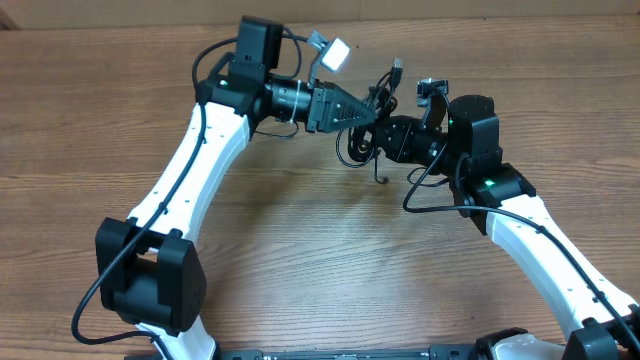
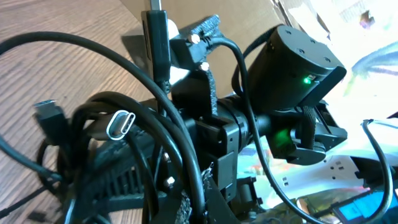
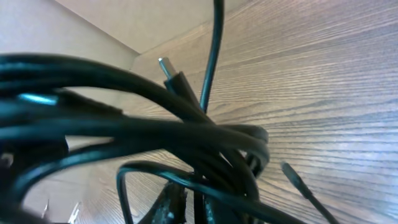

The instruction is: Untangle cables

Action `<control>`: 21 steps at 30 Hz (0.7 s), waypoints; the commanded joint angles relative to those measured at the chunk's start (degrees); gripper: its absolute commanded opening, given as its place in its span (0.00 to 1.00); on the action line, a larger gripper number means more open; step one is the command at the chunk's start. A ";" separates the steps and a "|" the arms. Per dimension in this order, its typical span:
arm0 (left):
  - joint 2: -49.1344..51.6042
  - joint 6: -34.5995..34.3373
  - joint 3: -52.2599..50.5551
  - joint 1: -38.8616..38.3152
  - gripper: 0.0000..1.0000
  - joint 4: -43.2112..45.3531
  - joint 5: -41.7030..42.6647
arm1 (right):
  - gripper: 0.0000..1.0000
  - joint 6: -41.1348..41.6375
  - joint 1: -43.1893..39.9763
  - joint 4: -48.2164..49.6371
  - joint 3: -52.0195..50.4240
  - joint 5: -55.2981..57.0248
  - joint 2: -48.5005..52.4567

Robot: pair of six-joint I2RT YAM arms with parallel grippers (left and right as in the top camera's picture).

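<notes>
Cables (image 1: pixel 360 145) bunched in one knot over far middle of desk (image 1: pixel 300 260), between both claws; loops cross each other, plug ends poke out. No cord separated yet, so nearly all the work remains. Left claw (image 1: pixel 372 113) pinched together on the knot. Right claw (image 1: pixel 388 138) buried among loops; cannot tell whether it grips.

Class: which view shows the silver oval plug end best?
Left wrist: the oval plug end faces the lens, close and sharp. Overhead shows only a small dark tangle; right wrist, blurred cords, plug not identifiable.
</notes>
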 commanded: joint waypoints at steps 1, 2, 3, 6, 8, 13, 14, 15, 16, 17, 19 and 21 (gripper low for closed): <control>-0.66 2.78 0.92 -0.31 0.04 0.07 2.32 | 0.15 -0.39 -0.11 0.44 0.55 0.76 -0.63; -0.66 3.21 0.92 -0.20 0.04 0.07 2.32 | 0.18 -0.39 -0.11 0.39 0.55 0.70 -0.63; -0.66 3.61 0.92 -0.09 0.04 0.07 2.32 | 0.22 -0.39 -0.11 0.37 0.55 0.46 -0.63; -0.66 5.03 0.92 0.61 0.04 0.07 1.92 | 0.35 -0.39 -0.11 0.37 0.55 -1.11 -0.68; -0.66 6.64 0.92 1.14 0.04 0.07 1.90 | 0.41 -0.39 -0.11 0.28 0.55 -2.34 -0.79; -0.66 8.07 0.92 2.51 0.04 0.04 -1.90 | 0.50 -0.39 -0.17 -0.94 0.57 -4.26 -1.40; -0.66 8.11 0.92 2.67 0.04 0.07 -3.10 | 0.51 -0.42 -0.17 -1.73 0.57 -4.24 -1.68; -0.66 8.46 0.92 2.73 0.04 0.07 -4.35 | 0.53 -0.42 -0.17 -2.51 0.57 -4.24 -1.97; -0.66 9.11 0.92 2.78 0.04 0.07 -5.22 | 0.54 -0.44 -0.17 -3.32 0.57 -4.24 -2.23; -0.66 9.99 0.92 2.78 0.04 0.07 -5.86 | 0.55 -0.42 -0.17 -4.26 0.57 -4.24 -2.60; -0.66 10.62 0.92 2.75 0.04 0.07 -7.02 | 0.57 -0.44 -0.17 -5.84 0.57 -4.26 -3.39; -0.66 11.06 0.92 2.75 0.04 0.04 -7.23 | 0.60 -0.44 -0.24 -7.23 0.57 -4.24 -4.37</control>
